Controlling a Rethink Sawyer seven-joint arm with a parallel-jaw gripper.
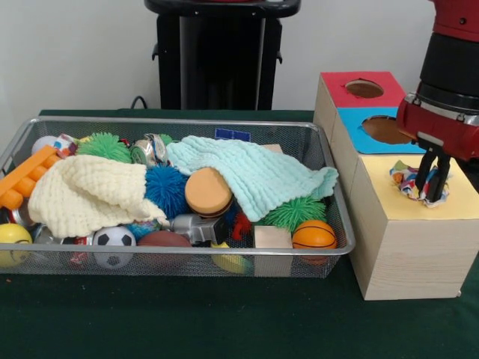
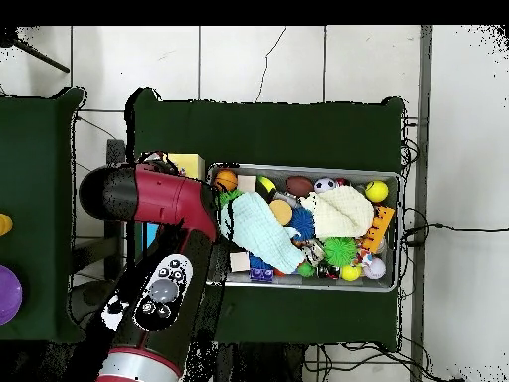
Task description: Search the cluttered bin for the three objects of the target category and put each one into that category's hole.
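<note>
1. The bench (image 1: 224, 321) has a dark green cover; the floor is of pale tiles.
2. The cluttered bin (image 1: 179, 258) sits on the bench, beside the wooden box (image 1: 408, 250).
3. The red arm (image 2: 159, 199) reaches over the box.
4. The gripper (image 1: 432, 187) is closed on a dotted bundle (image 1: 408, 179), over the yellow hole.

Robotics lab test station.

A red and black robot arm (image 2: 149, 269) on a black pedestal (image 1: 221, 56) stands at a green-clothed table (image 1: 187, 314), on a pale tiled floor (image 2: 298, 65) with loose cables (image 2: 437, 229), before a plain white wall (image 1: 75, 52).
</note>
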